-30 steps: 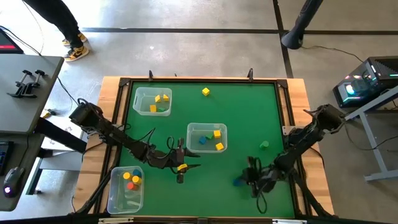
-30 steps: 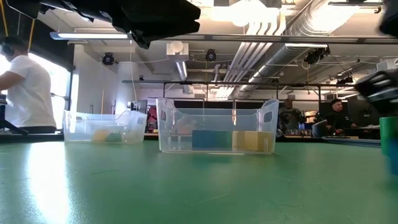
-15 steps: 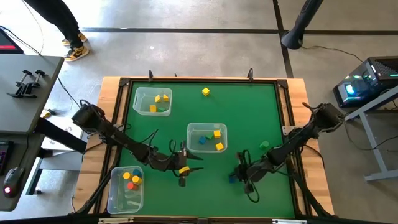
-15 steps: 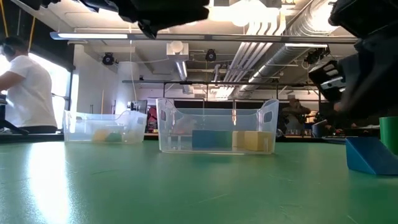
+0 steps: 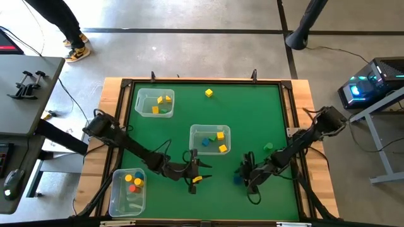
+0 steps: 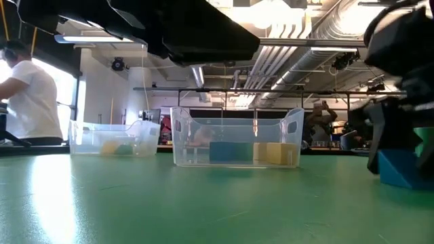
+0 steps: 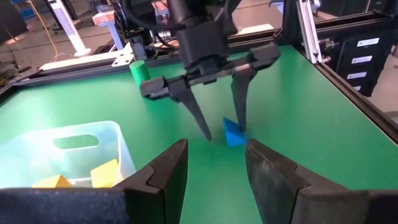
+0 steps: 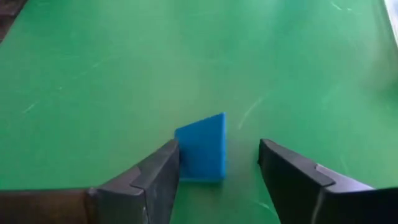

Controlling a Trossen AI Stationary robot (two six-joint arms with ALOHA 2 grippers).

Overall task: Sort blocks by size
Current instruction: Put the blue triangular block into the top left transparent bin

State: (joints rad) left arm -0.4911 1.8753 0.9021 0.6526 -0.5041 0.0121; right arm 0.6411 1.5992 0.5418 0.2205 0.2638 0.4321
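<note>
A blue wedge block point(image 8: 202, 146) lies on the green table near its front right. My right gripper point(image 5: 243, 174) is open and down at the table, one finger on either side of the block point(image 7: 232, 132). My left gripper point(image 5: 201, 174) hangs above the table's near middle, with nothing at its fingers. The left wrist view shows no block between the fingertips. A green block point(image 5: 268, 146) and a yellow block point(image 5: 208, 93) rest on the table. Other blocks lie in three clear bins. My left gripper is empty and clear of the table, and its level fingers point toward the table's right. My right gripper has one finger point(image 8: 163, 171) close against the blue block's side; I cannot tell whether they touch.
Clear bins stand at the far left point(image 5: 137, 94), in the middle point(image 5: 193, 129) and at the near left corner point(image 5: 115, 202). A raised black frame runs round the table. A person point(image 6: 30, 102) stands beyond the left side. Bare green surface lies between the two grippers.
My right gripper has moved a little toward the table's left and down to the blue block, and it has opened from shut to a wide gap. My left gripper has travelled toward the right and near edges, carrying nothing.
</note>
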